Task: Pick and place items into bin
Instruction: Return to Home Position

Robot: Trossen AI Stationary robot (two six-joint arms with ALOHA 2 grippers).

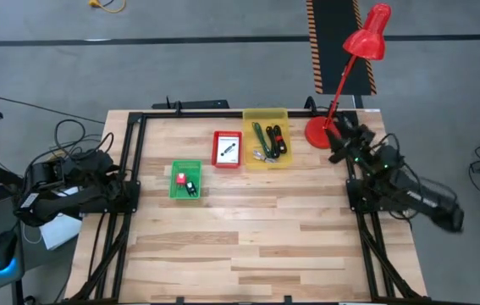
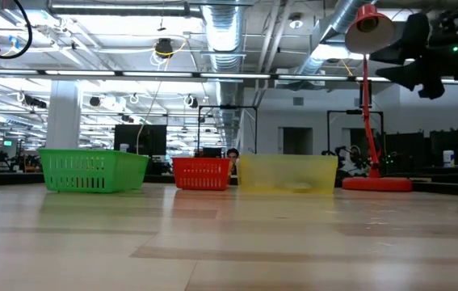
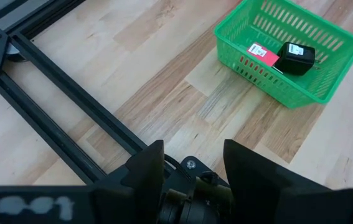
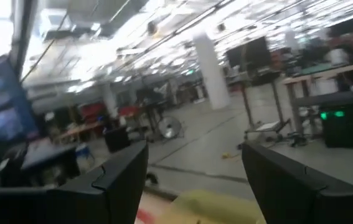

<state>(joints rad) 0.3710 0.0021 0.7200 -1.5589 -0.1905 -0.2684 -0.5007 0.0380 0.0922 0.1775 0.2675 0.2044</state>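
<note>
1. pale wooden surface (image 1: 248,246) in a bright workshop hall, edged by black frame rails (image 1: 129,169), carries three small bins in a loose row toward its far side.
2. left claw (image 3: 192,152) sits folded back at the surface's left edge, raised over the wood just beside a rail. its two fingers are parted with bare planks showing between them, gripping nothing.
3. green bin (image 2: 91,171), leftmost and nearest the left arm, holds a red-and-white packet (image 3: 263,53) touching a black block (image 3: 296,57).
4. red bin (image 2: 202,174), next along and a little farther back, holds a white card (image 1: 228,152) lying flat.
5. yellow bin (image 2: 287,174), just beside the red one, holds a green cable (image 1: 258,135) alongside a black-and-red cable bundle (image 1: 275,138). a pale tangle lies at the end nearer the arms, too small to identify.
6. red desk lamp (image 1: 366,38) stands at the far right corner, its round base near the yellow bin.
7. right claw (image 4: 192,162) hangs raised above the surface beside the lamp's base, facing out toward the hall, fingers spread wide and gripping nothing.
</note>
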